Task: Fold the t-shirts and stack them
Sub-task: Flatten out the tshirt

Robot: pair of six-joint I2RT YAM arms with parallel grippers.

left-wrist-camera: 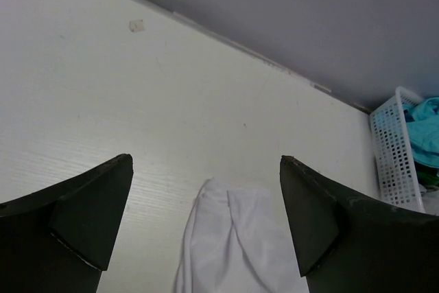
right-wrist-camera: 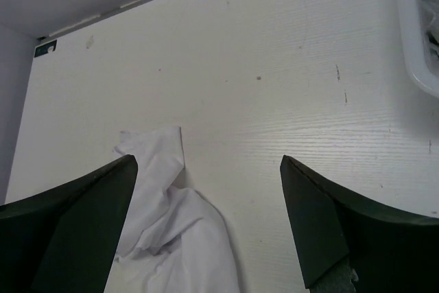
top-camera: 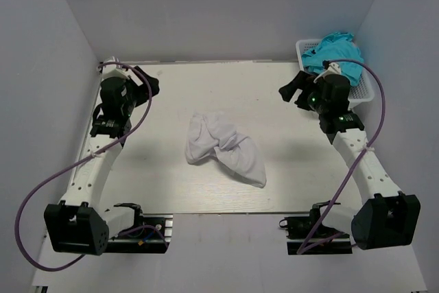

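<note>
While nothing is held yet, the trouble I'd expect starts at the left: the left gripper hangs released, jaws wide apart, over bare table at the far left, with the white shirt well apart from it, lying in a crumpled heap in the middle of the table. That heap is the main risk, I think. Its layers are bunched and twisted over one another, so a pinch from above could catch two or three thicknesses at once and lift a knot rather than an edge, leaving nothing flat to fold. A pull toward the near side could also drag cloth over the table's edge. The right gripper is likewise slack and spread, holding nothing, at the far right. It sits just beside the basket, where a teal shirt is heaped over the rim, so a careless swing of that arm might nudge the basket or snag the hanging teal cloth. The purple cables loop loosely off both arms and could catch too. As for writing, I can read none: no neck label shows on the white shirt, and a small dark sticker at the table's far left corner is too small to make out.
</note>
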